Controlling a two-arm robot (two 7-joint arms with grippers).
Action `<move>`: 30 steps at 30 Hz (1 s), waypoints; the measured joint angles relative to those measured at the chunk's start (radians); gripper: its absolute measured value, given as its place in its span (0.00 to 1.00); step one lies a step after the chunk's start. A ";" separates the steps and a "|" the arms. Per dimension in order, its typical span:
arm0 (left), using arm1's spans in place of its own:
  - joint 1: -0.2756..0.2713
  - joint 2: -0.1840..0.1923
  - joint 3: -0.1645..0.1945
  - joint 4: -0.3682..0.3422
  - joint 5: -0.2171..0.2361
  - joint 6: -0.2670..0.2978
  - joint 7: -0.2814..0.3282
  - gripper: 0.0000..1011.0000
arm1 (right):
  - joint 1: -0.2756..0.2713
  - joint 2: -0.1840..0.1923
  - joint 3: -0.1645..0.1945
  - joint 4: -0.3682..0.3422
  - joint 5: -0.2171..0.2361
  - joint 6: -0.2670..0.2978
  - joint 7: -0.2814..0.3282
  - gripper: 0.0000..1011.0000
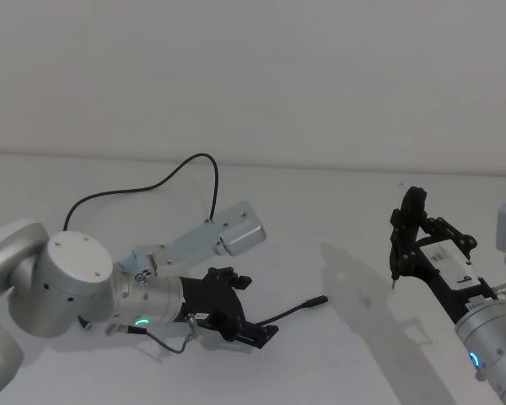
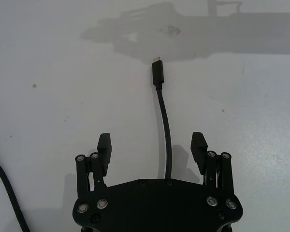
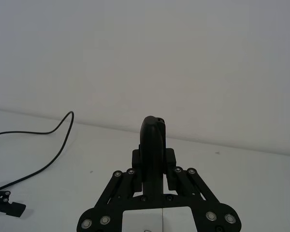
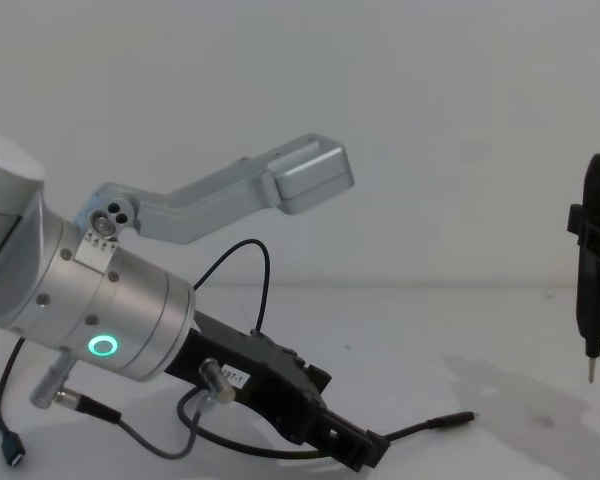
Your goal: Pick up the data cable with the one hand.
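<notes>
Straddling data cable: left pincer low over counter, fingers spread, nothing pinched yet. Cord runs between the fingers, nearer one than other. Risks: off-centre cord gets pushed sideways on closing; thin cord lies flat, so tips may close above it. Plug lies past tips, toward right. Right pincer parked right, clamped on dark tool.

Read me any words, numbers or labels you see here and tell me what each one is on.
White label on the left pincer: printed number, too blurred to read.
White plate on the right pincer, which grips a dark tool: faint mark, unreadable.
No other text.
</notes>
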 joint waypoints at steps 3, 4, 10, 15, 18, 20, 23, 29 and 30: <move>0.000 -0.004 0.001 0.004 0.004 0.000 0.002 0.99 | 0.000 0.000 0.000 0.000 0.000 0.000 0.000 0.27; 0.001 -0.005 0.001 0.004 0.006 0.000 0.002 0.99 | 0.000 0.000 0.000 0.000 0.000 0.000 0.000 0.27; 0.003 -0.012 0.002 0.008 0.012 0.002 0.006 0.99 | 0.000 0.000 0.000 0.000 0.000 0.000 0.000 0.27; 0.005 -0.018 0.001 0.010 0.017 0.008 0.009 0.99 | 0.000 0.000 0.000 0.000 0.000 0.000 0.000 0.27; 0.005 -0.021 0.000 0.011 0.021 0.012 0.010 0.99 | 0.000 0.000 0.000 0.000 0.000 0.000 0.000 0.27; 0.005 -0.023 0.000 0.012 0.023 0.013 0.011 0.99 | 0.000 0.000 0.000 0.000 0.000 0.000 0.000 0.27; 0.005 -0.026 0.000 0.013 0.027 0.018 0.012 0.99 | 0.000 0.000 0.000 0.000 0.000 0.000 0.000 0.27; 0.005 -0.031 -0.001 0.016 0.034 0.025 0.015 0.95 | 0.000 0.000 0.000 0.000 0.000 0.000 0.000 0.27; 0.005 -0.032 -0.001 0.016 0.035 0.026 0.015 0.91 | 0.000 0.000 0.000 0.000 0.000 0.000 0.000 0.27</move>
